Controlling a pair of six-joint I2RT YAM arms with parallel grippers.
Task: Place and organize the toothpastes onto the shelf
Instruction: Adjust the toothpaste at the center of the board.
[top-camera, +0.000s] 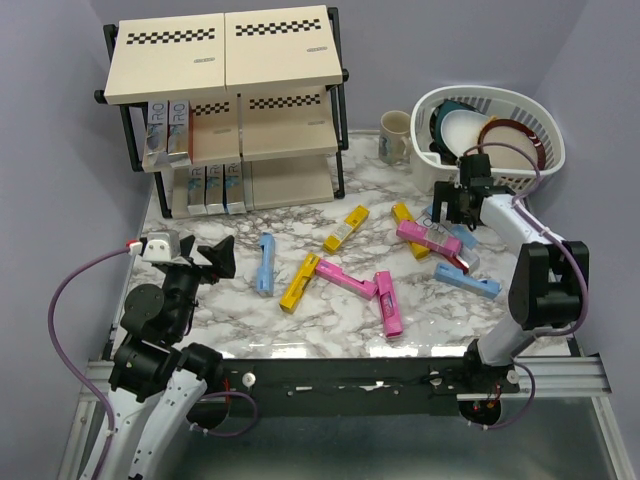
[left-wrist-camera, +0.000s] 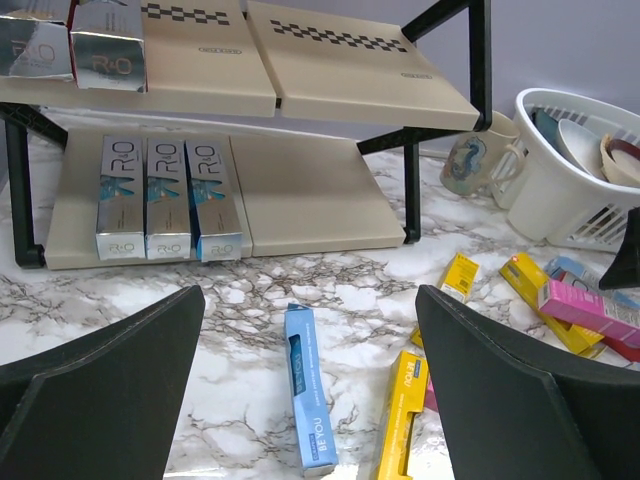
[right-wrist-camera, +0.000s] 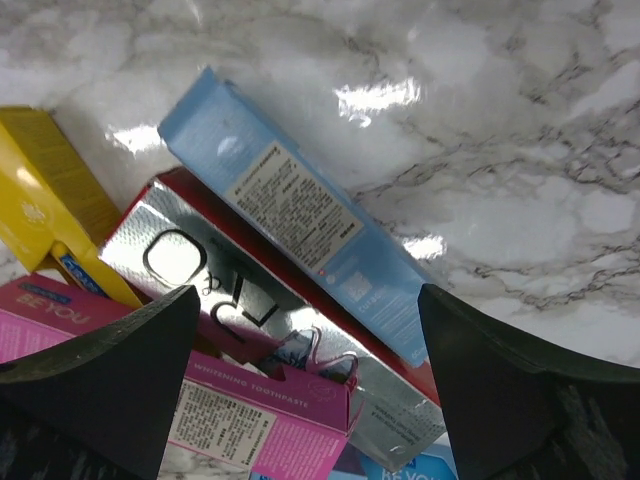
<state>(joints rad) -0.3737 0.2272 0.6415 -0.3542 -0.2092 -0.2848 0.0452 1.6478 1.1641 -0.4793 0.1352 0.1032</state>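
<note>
The shelf (top-camera: 225, 50) stands at the back left, also in the left wrist view (left-wrist-camera: 330, 190). Silver toothpastes (top-camera: 165, 130) lie on its middle tier and three more (left-wrist-camera: 165, 200) on the bottom board. Loose cartons lie on the marble: light blue (top-camera: 265, 263), yellow (top-camera: 300, 282), pink (top-camera: 345, 277) and others. My left gripper (top-camera: 215, 257) is open and empty, above and short of the light blue carton (left-wrist-camera: 308, 400). My right gripper (top-camera: 450, 205) is open just over a pile: a silver-red carton (right-wrist-camera: 250, 290), a light blue one (right-wrist-camera: 300, 220), a pink one (right-wrist-camera: 270, 420).
A white dish basket (top-camera: 540, 140) with bowls stands at the back right, a mug (top-camera: 395, 135) beside it. Purple walls close the back and sides. A yellow carton (right-wrist-camera: 50, 200) lies at the pile's left.
</note>
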